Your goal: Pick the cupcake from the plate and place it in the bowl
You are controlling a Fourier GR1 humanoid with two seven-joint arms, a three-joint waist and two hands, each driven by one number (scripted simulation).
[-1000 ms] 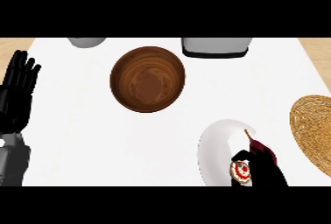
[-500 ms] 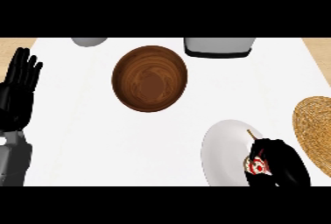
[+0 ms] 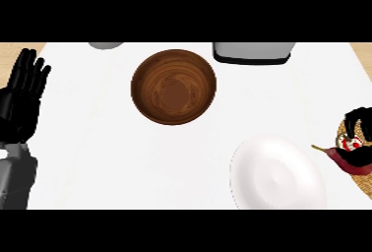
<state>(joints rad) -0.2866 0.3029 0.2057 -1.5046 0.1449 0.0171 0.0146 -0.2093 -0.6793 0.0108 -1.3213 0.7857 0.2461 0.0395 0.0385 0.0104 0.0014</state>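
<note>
- Our right hand (image 3: 357, 129), at 3 o'clock, curls round one cupcake (image 3: 352, 144).
- Our left hand (image 3: 20, 101) rests at 9 o'clock, fingers straight.
- We count one white plate (image 3: 277, 173) and one wooden bowl (image 3: 174, 86).

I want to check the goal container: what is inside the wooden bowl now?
Nothing lies inside the wooden bowl; only its grain shows. The cupcake is at the right edge, in the right hand, whose fingers cover part of it.

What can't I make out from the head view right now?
- Cupcake: mostly hidden by the curled right hand.
- Woven mat: cut off by the right edge.
- Grey container and grey object: cut off at the top.
- Left hand rests open at the left edge.
</note>
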